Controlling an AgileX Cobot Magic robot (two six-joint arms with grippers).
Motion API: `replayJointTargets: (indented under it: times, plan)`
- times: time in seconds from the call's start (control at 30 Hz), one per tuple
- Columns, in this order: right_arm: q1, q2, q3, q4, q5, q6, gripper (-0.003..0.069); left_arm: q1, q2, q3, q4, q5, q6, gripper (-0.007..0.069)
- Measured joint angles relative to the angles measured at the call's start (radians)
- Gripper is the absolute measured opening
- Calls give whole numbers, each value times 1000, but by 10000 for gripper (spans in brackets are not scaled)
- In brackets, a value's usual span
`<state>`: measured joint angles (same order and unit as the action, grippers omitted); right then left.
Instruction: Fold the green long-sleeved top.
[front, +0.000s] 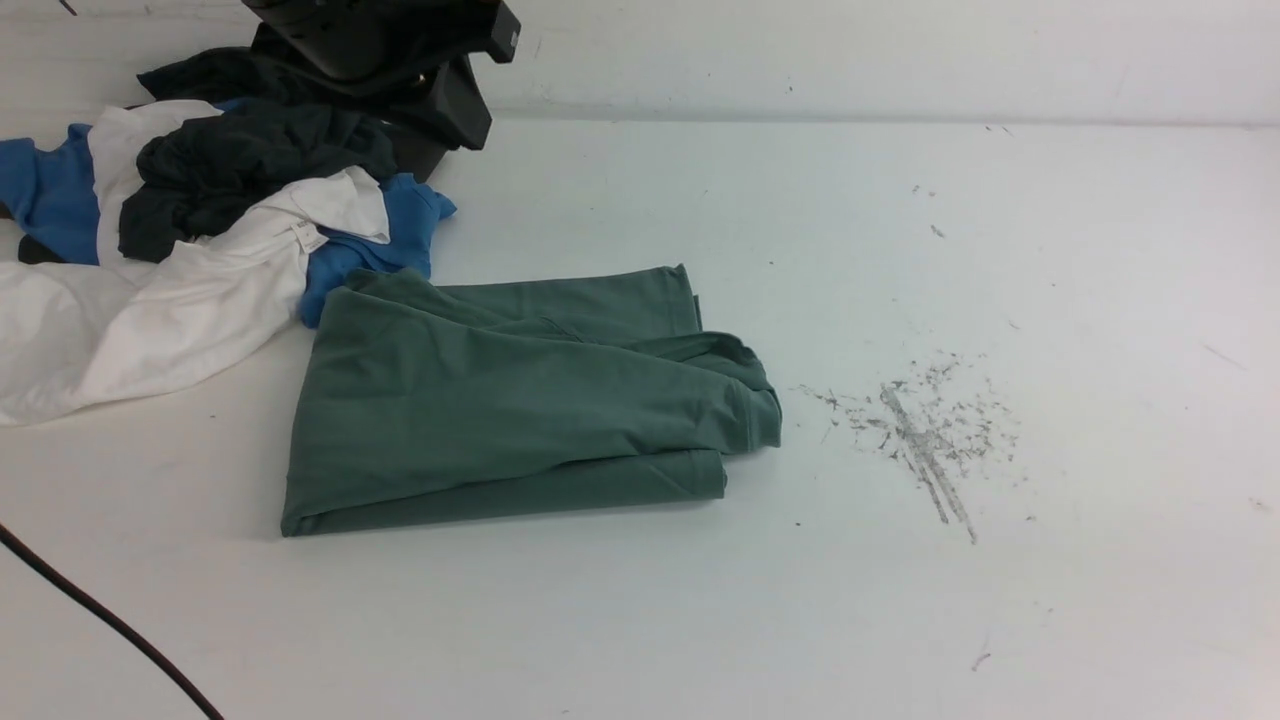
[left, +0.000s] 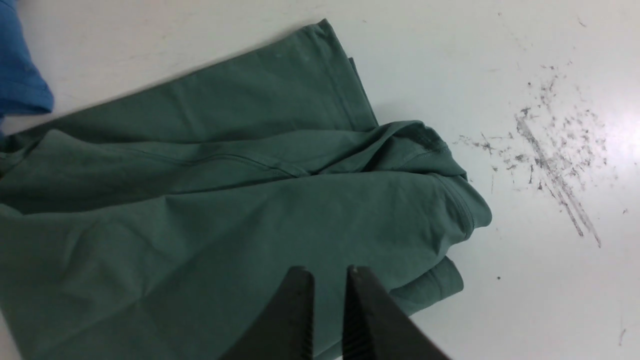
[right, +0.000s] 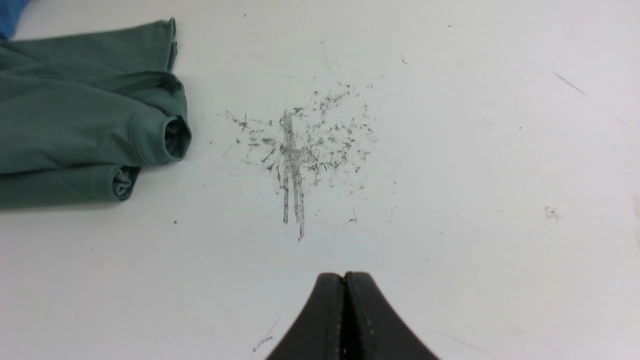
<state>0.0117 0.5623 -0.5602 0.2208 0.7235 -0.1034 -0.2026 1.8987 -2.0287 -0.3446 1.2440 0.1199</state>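
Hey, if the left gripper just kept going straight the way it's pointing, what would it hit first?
Most likely the green long-sleeved top. In the left wrist view the left gripper points onto the folded fabric, its jaws a narrow gap apart and holding nothing. How high it sits above the cloth is unclear.

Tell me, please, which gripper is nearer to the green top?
Left. The left gripper hangs directly over the green top; the right gripper is off to its side, above bare table.

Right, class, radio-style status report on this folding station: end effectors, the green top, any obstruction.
Left end effector slightly parted, empty, above green top. Right end effector shut, empty. Top folded. Clothes pile touches its far left corner.
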Motion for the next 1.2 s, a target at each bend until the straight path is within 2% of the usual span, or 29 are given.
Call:
replayJointTargets:
  times: [0.13, 0.27, 0.6, 1.2]
  plan:
    - [0, -72, 169, 40, -161, 0, -15, 0, 0, 0, 1, 4, 1, -2]
    - [0, -95, 268, 53, -288, 0, -15, 0, 0, 0, 2, 4, 1, -4]
    - [0, -96, 282, 56, -486, -19, -15, 0, 0, 0, 2, 7, 1, -4]
    - [0, -105, 282, 58, -452, -19, -15, 0, 0, 0, 2, 8, 7, -4]
